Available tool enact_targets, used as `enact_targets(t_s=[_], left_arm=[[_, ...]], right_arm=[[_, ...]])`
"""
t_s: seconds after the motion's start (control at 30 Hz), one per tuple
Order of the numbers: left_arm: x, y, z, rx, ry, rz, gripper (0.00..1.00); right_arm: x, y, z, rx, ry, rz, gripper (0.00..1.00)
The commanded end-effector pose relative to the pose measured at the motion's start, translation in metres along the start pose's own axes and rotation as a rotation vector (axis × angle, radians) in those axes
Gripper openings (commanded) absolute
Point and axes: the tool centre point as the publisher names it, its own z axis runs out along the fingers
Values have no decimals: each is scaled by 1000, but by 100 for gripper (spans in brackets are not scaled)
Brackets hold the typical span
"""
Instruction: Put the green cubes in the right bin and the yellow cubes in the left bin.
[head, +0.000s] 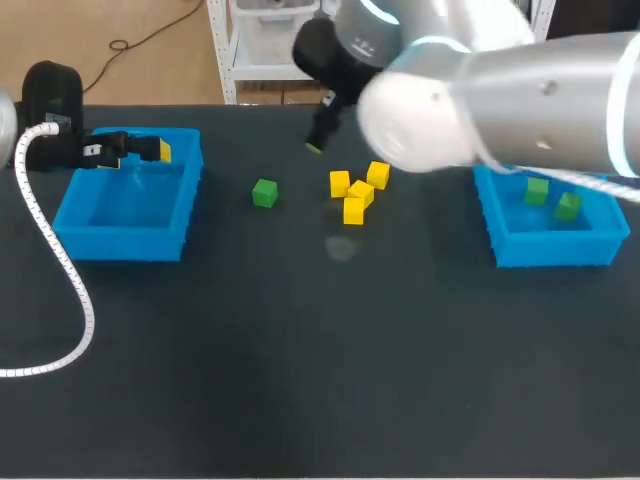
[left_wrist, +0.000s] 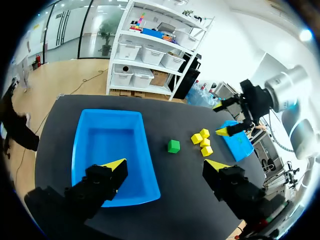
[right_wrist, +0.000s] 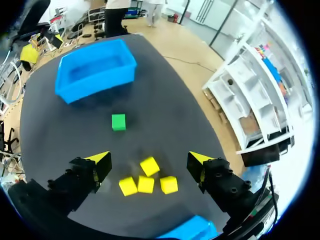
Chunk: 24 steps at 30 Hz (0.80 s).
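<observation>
One green cube (head: 264, 192) lies on the dark table, with several yellow cubes (head: 357, 193) bunched to its right. Two more green cubes (head: 552, 198) lie in the right blue bin (head: 552, 248). The left blue bin (head: 125, 240) holds no cube that I can see. My left gripper (head: 128, 150) hovers open over the left bin's far edge, with nothing between its fingers. My right gripper (head: 318, 140) hangs open above the table, just behind the yellow cubes. In the right wrist view the yellow cubes (right_wrist: 147, 180) sit under the open right gripper (right_wrist: 149, 160), and the green cube (right_wrist: 118, 122) lies ahead of it.
In the left wrist view the left bin (left_wrist: 110, 150) lies under the left gripper (left_wrist: 165, 167), with the green cube (left_wrist: 173, 146) and yellow cubes (left_wrist: 202, 142) beyond. My right arm (head: 500, 90) crosses above the right bin. A white cable (head: 60, 260) trails over the table's left side.
</observation>
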Motion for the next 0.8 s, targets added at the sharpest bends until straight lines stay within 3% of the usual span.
enact_targets(t_s=[0.03, 0.23, 0.8], left_arm=[[1, 2, 0, 8, -6, 2, 100], [1, 2, 0, 8, -6, 2, 100], [1, 2, 0, 8, -6, 2, 100]], right_arm=[[-49, -6, 42, -114, 133, -12, 100], [-53, 2, 65, -151, 158, -27, 100], [-42, 38, 87, -216, 173, -50, 100]])
